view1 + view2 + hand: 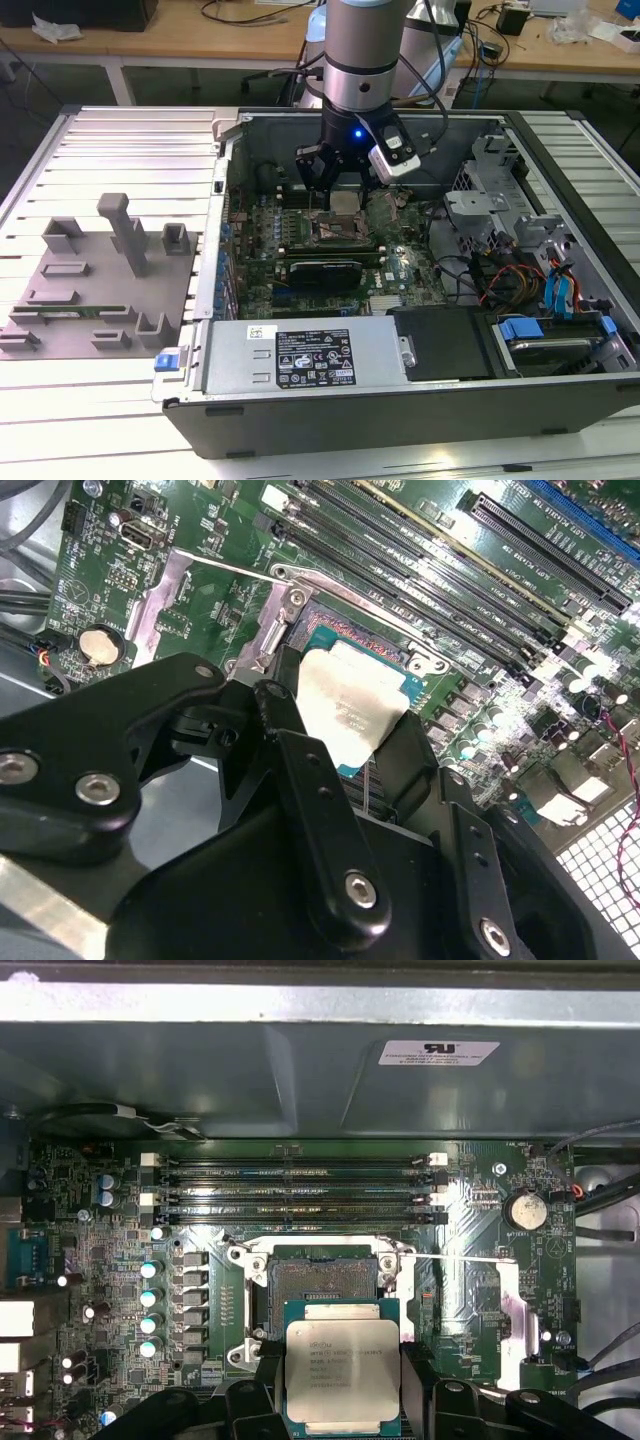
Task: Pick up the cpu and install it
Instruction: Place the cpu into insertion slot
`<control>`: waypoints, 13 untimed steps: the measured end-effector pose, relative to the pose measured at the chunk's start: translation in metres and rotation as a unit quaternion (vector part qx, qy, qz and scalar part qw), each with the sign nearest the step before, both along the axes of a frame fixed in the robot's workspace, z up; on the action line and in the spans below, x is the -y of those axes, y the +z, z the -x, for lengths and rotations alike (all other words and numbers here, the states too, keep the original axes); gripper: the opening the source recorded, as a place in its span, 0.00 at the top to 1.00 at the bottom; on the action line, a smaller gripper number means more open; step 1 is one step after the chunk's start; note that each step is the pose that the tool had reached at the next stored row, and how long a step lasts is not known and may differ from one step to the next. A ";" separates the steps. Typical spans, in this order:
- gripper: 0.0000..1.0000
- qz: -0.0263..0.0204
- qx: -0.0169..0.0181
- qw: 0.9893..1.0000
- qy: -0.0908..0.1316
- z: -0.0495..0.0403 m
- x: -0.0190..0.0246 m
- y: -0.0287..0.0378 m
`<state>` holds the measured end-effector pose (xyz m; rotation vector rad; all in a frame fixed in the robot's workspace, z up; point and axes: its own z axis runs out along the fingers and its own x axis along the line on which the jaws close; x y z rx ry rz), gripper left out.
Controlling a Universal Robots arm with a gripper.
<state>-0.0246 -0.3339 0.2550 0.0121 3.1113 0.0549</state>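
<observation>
Here, claw [342, 1385] clamped on two edges of cpu [342, 1360], near bare socket [318, 1278]

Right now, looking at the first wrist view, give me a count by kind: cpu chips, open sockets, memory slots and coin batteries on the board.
cpu: 1
socket: 1
memory slots: 4
coin battery: 1
Total: 7

An open black metal computer case [400, 410] is lying on a slatted white table [120, 130], its green motherboard [405, 262] sitting beneath the gripper [345, 195].
</observation>
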 end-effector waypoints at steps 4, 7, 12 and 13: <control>0.45 0.000 0.000 1.000 0.000 0.0000 0.0000 0.0000; 0.45 0.000 0.000 1.000 -0.023 0.0000 -0.0001 0.0000; 0.45 0.000 0.000 0.998 -0.055 0.0000 -0.0001 0.0000; 0.45 0.000 0.000 0.998 -0.059 0.0000 0.0000 0.0000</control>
